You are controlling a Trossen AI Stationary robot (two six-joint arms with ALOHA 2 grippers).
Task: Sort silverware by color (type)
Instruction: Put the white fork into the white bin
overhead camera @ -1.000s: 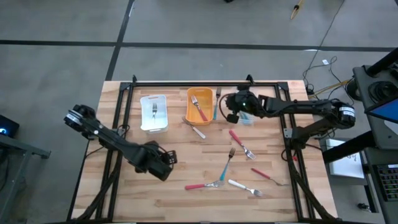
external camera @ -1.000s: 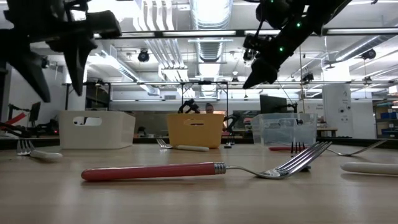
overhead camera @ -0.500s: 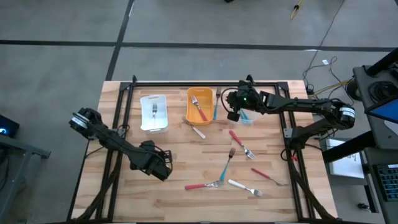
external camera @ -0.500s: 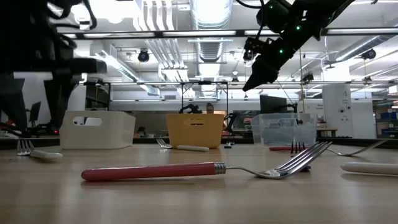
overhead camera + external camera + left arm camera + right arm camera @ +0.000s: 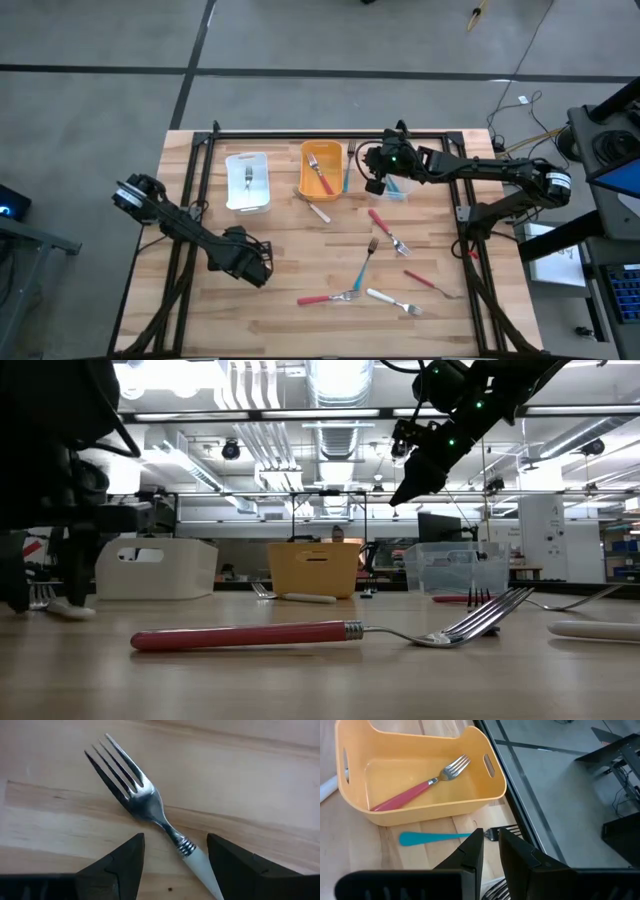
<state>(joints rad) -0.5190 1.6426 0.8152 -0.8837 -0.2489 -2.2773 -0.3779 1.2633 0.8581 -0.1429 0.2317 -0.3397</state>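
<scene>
A white-handled fork (image 5: 150,807) lies flat on the wooden table near its left front. My left gripper (image 5: 175,837) points down over it, open, with one finger on each side of the fork's neck and not touching it. In the low view the fingers stand at the table surface around that fork (image 5: 60,607). My right gripper (image 5: 489,832) hangs shut and holding nothing above the far side, between the orange bin (image 5: 420,807) and the clear bin (image 5: 396,187). A teal-handled fork (image 5: 435,838) lies on the table beside the orange bin.
A white bin (image 5: 247,182) holds one fork. The orange bin (image 5: 322,170) holds a red-handled fork (image 5: 415,790). Loose on the table lie red-handled forks (image 5: 388,228) (image 5: 325,298) (image 5: 432,283), a teal one (image 5: 364,264) and white ones (image 5: 396,301) (image 5: 315,208).
My left gripper has come down toward the table and a little toward its left edge, until its open fingers stand around the white-handled fork. The forks lie as before.
</scene>
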